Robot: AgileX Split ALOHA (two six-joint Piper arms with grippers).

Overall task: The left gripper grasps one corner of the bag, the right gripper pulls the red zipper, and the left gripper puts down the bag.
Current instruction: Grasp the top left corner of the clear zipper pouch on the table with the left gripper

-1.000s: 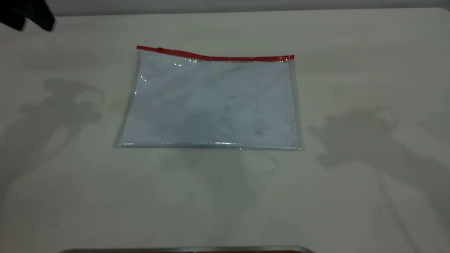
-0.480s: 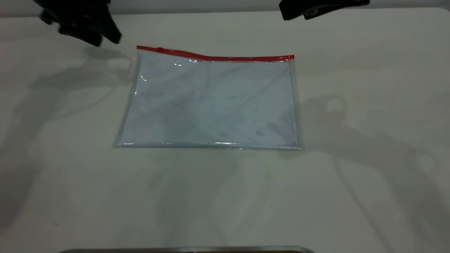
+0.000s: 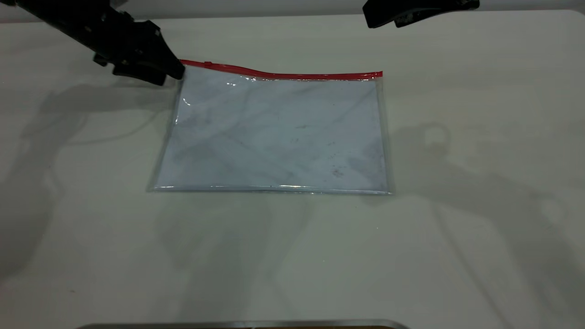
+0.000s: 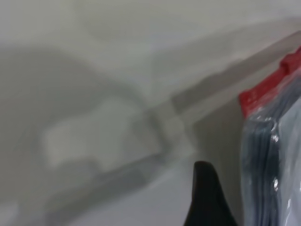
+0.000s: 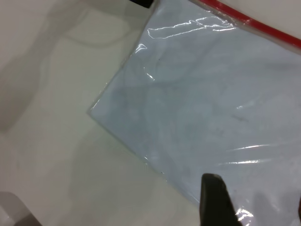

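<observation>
Left end effector (image 3: pixel 171 75) reaches in low from the far left, tips just beside the bag's corner (image 3: pixel 183 64) at the zipper (image 3: pixel 283 74) end; can't tell how far open or if touching. Right end effector (image 3: pixel 372 20) hovers at the far edge, grip unclear, holding nothing. Bag (image 3: pixel 274 132) lies flat mid-surface (image 3: pixel 457 251), open room on all 4 sides.

No writing, label, brand or number can be read on the large flat clear plastic bag (image 3: pixel 274 132) or elsewhere.
</observation>
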